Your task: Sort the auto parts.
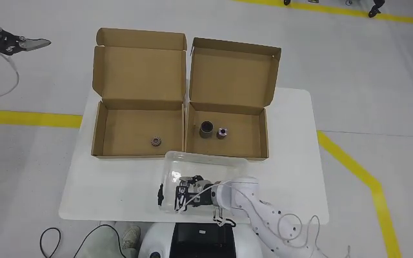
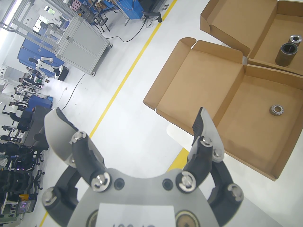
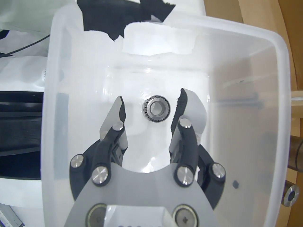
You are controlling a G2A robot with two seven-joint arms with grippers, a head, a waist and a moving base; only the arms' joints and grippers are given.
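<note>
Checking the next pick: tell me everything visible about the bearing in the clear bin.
The bearing is a small silvery metal ring with a smooth round bore and rollers around its outside. It lies flat, bore up, on the floor of the clear bin. The open right gripper straddles it, one finger on each side, neither seeming to touch it.

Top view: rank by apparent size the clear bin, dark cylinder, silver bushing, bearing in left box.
1. clear bin
2. dark cylinder
3. silver bushing and left-box bearing: look alike, not ranked
</note>
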